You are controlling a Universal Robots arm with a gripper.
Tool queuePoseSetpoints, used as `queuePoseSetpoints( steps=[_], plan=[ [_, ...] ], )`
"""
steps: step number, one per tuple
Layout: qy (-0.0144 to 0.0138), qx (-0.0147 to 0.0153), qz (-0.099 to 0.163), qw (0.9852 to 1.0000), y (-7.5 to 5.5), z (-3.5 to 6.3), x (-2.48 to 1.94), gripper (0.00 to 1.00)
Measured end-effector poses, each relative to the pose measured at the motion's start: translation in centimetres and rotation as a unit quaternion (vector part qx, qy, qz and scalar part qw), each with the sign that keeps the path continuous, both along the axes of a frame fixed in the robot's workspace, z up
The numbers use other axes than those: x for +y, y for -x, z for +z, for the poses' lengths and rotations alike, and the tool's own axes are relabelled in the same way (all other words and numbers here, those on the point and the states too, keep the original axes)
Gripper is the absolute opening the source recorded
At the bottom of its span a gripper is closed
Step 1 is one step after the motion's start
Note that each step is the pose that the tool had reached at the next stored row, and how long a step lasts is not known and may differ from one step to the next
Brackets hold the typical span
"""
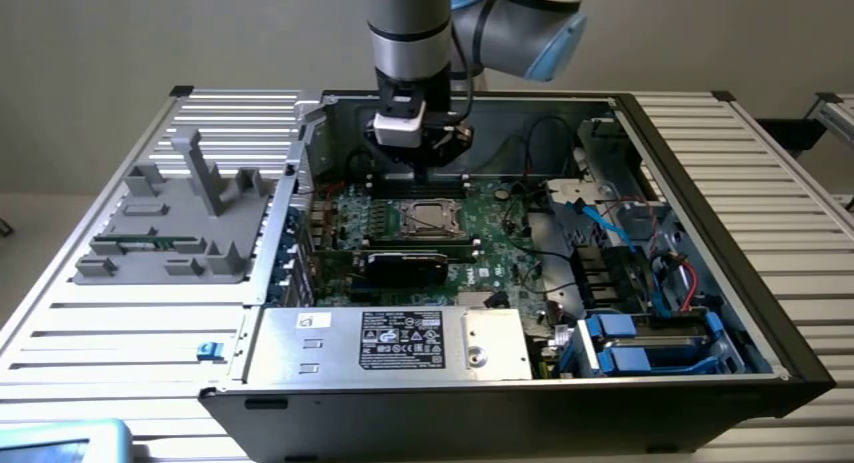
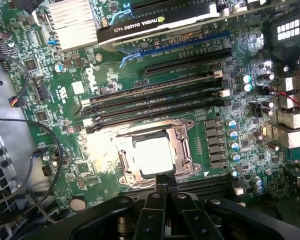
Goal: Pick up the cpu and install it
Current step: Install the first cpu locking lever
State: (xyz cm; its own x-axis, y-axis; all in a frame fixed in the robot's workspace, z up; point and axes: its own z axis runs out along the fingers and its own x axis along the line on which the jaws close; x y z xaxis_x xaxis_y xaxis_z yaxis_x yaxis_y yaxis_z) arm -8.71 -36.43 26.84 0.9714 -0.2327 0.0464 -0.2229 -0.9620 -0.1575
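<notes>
The cpu (image 2: pixel 152 155) is a bright silver square lying flat inside the black socket with its metal frame (image 2: pixel 182 150) on the green motherboard. In the exterior view the cpu (image 1: pixel 427 216) sits in the middle of the open computer case. My gripper (image 2: pixel 163 181) hangs just above the socket's edge. Its black fingers (image 2: pixel 152 200) are pressed together and shut, with nothing visibly held between them. From outside, the gripper (image 1: pixel 423 175) sits directly over the back edge of the socket.
Long black memory slots (image 2: pixel 155 97) run beside the socket, and a black graphics card (image 2: pixel 155 22) and a finned heatsink (image 2: pixel 70 17) lie beyond them. Loose cables (image 2: pixel 20 100) cross one side. The power supply (image 1: pixel 387 341) fills the case's front left. A grey fixture (image 1: pixel 174 223) stands on the exterior view's left.
</notes>
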Motion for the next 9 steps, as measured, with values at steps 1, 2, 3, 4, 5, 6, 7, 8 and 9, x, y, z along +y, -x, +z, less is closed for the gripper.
queuePoseSetpoints(
  steps=[1,2,3,4,5,6,7,8,9],
  plan=[
    [0.0025,0.0009,0.002,1.0000,0.00,0.12,0.00,0.11],
    [0.0048,0.0018,0.003,1.0000,0.00,0.24,0.00,0.11],
    [0.0069,0.0030,0.004,1.0000,0.00,0.40,-0.01,0.11],
    [0.0088,0.0041,0.005,0.9999,0.00,0.54,-0.01,0.11],
    [0.0108,0.0056,0.006,0.9999,-0.02,0.70,0.00,0.11],
    [0.0131,0.0069,0.006,0.9999,-0.03,0.83,0.01,0.11],
    [0.0171,0.0084,0.006,0.9998,-0.04,0.93,0.02,0.11],
    [0.0222,0.0099,0.006,0.9997,-0.04,1.01,0.06,0.11],
    [0.0271,0.0112,0.006,0.9995,-0.04,1.10,0.12,0.11]
  ],
)
